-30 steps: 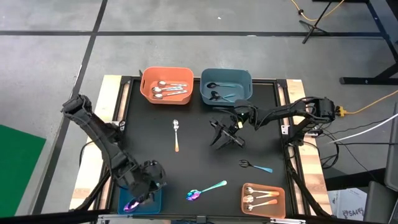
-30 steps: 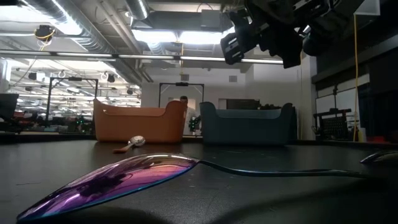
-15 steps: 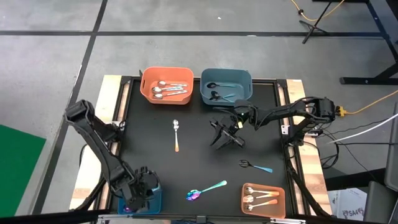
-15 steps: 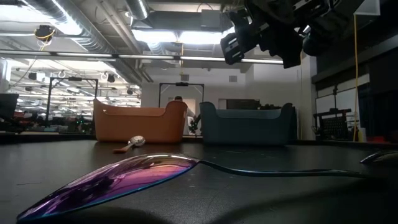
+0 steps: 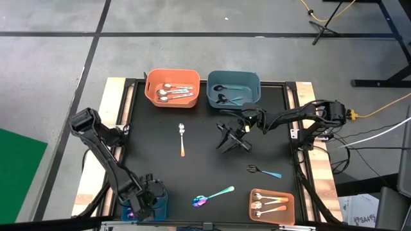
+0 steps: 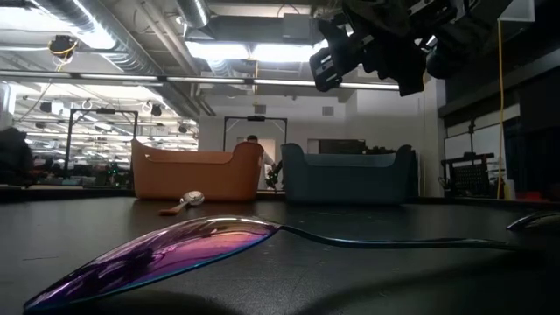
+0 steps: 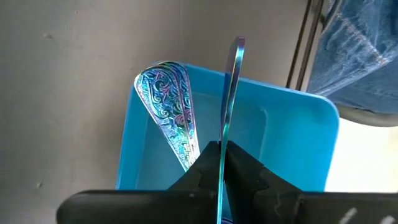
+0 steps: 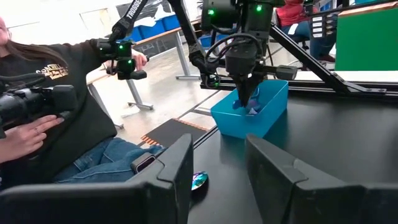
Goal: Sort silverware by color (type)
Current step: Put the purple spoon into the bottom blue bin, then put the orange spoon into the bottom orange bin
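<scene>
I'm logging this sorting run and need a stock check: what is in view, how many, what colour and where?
Far orange bin: one, holding plain silver spoons, about three.
Far blue bin: one, holding black spoons, about three.
Near orange bin: one, holding three orange-handled spoons.
Near blue bin: one, holding an iridescent spoon.
Orange-handled spoon: one, loose mid-table.
Black spoon with teal handle: one, loose, right side.
Iridescent purple spoon: one, loose, near edge.
Person: one, dark top, jeans, beside the table.
Left tool: shut on a teal-handled spoon over the near blue bin.
Right tool: open, above mid-table.
</scene>
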